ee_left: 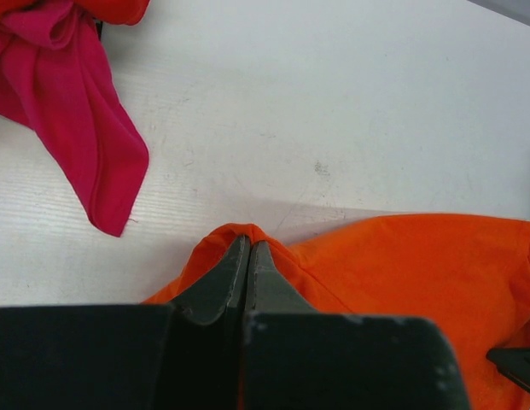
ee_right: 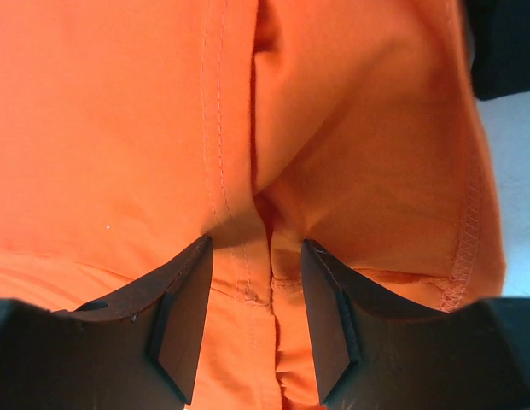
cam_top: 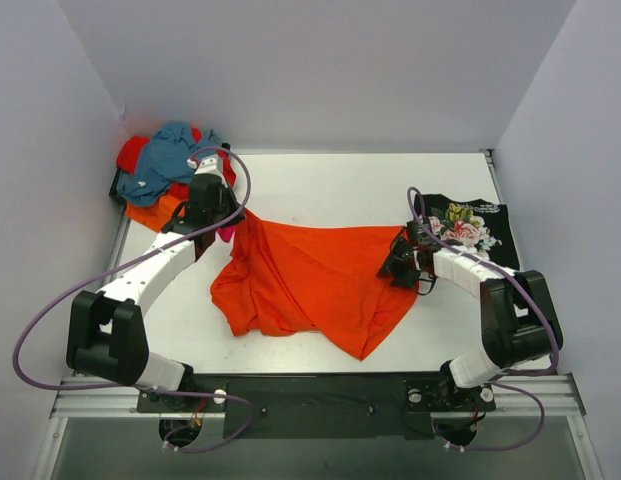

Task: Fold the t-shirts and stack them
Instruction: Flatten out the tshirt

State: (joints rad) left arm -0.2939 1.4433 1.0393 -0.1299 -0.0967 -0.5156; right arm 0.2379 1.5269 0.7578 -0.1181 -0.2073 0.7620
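Observation:
A bright orange t-shirt (cam_top: 310,280) lies spread and rumpled mid-table, its top edge stretched straight between my grippers. My left gripper (cam_top: 230,220) is shut on its upper left corner, seen pinched in the left wrist view (ee_left: 249,243). My right gripper (cam_top: 398,262) sits at the shirt's right edge; in the right wrist view (ee_right: 258,248) its jaws stand apart with a seamed fold of orange cloth (ee_right: 119,128) between them. A black floral t-shirt (cam_top: 470,225) lies folded at the right. A pile at the back left holds teal (cam_top: 170,155), red (cam_top: 135,150) and orange shirts.
A magenta shirt (ee_left: 68,111) hangs off the pile near my left gripper. White walls close in the table at the back and both sides. Bare tabletop (cam_top: 330,190) shows behind the orange shirt.

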